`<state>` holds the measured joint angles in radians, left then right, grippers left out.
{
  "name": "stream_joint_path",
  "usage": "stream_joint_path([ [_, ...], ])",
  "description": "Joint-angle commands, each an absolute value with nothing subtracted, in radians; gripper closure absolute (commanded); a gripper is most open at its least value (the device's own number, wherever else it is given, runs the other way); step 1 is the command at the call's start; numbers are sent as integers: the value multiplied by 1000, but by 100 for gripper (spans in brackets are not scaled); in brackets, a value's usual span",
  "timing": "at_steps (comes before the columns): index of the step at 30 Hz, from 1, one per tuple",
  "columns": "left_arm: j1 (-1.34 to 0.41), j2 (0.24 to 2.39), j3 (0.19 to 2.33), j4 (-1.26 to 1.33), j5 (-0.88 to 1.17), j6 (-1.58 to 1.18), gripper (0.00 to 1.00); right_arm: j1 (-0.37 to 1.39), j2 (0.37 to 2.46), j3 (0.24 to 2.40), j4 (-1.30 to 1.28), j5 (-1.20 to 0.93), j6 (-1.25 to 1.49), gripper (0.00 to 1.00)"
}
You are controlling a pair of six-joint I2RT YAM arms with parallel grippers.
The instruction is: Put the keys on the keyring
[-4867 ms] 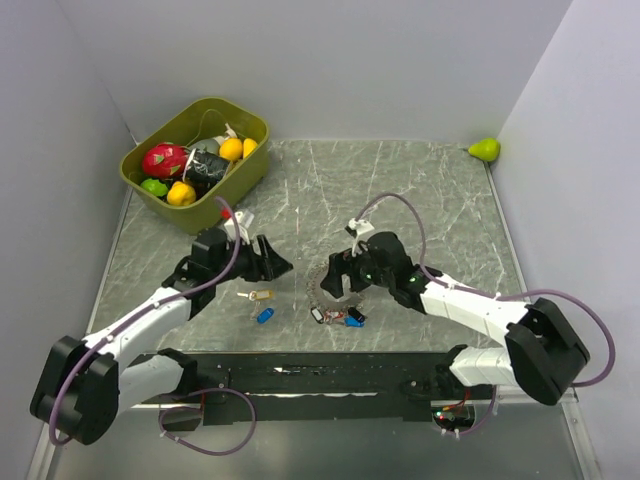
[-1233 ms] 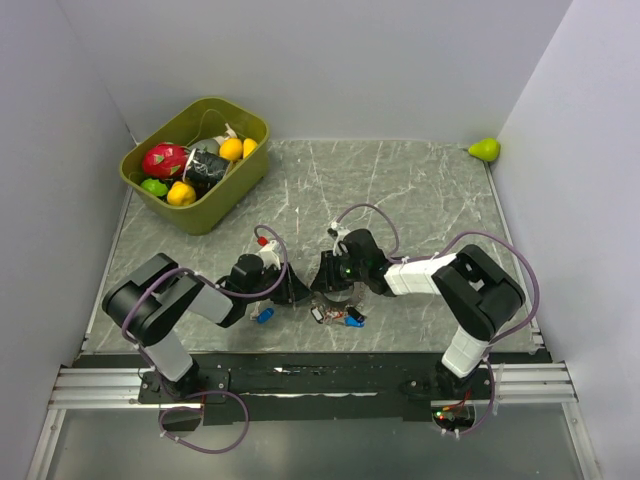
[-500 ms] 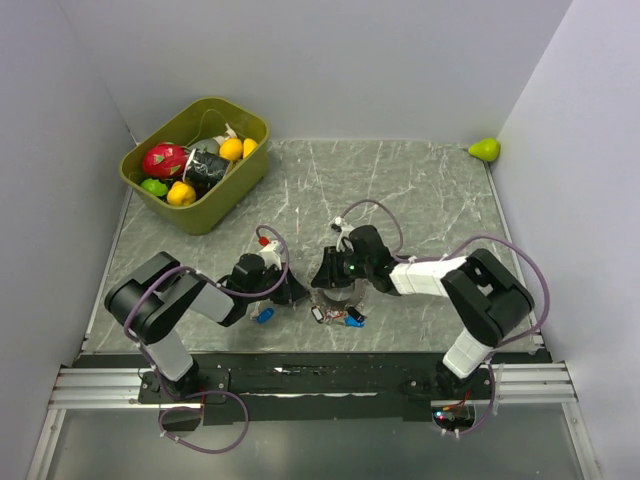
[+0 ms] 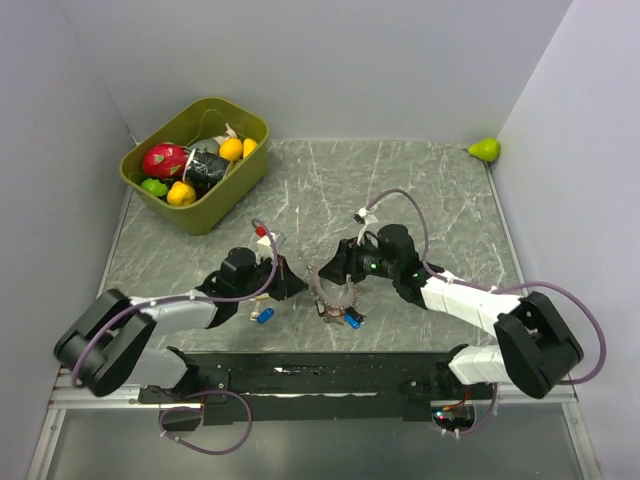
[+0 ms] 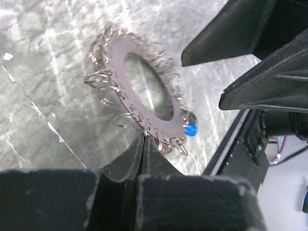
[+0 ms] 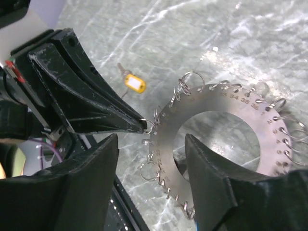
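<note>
Two pincers meet over the grey marbled worktop (image 4: 400,190) at the flat silvery loop-fringed keyring disc (image 6: 226,102). At the disc's rim the left pincer (image 5: 144,136) is clamped tight on one wire loop (image 5: 146,126); the right pincer (image 6: 151,159) hovers near the disc, spread wide, empty. Beside the disc lies a yellow-tagged key (image 6: 134,83) (unthreaded). That thin loop could slip free if the disc twists.

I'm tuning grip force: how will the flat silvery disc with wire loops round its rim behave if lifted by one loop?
The flat silvery metal disc looks solid, so probably stiff. Its wire loops lie at different angles, so it would likely pivot and swing. The left tool pinches one loop; smooth wire may slip.
</note>
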<state>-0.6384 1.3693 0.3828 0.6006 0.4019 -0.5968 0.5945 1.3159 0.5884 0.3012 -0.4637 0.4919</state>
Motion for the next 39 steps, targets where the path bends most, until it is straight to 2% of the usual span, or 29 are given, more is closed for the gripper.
stream_joint_path([
  [1, -650, 1247, 437, 483, 405, -523, 99, 588, 1221, 566, 331, -505, 442, 32],
  [4, -655, 1171, 462, 401, 402, -496, 99, 588, 1167, 543, 354, -541, 413, 25],
  [9, -666, 1052, 486, 305, 423, -456, 99, 589, 1079, 494, 414, -636, 359, 21],
  [15, -669, 986, 515, 275, 515, -442, 99, 592, 1017, 477, 494, -784, 359, 27],
  [19, -673, 968, 528, 279, 563, -445, 99, 598, 1003, 486, 522, -842, 376, 37],
  [22, -673, 957, 528, 291, 592, -451, 99, 607, 1014, 497, 531, -862, 377, 39],
  [39, -689, 930, 537, 336, 680, -477, 99, 623, 1143, 520, 624, -888, 436, 45],
])
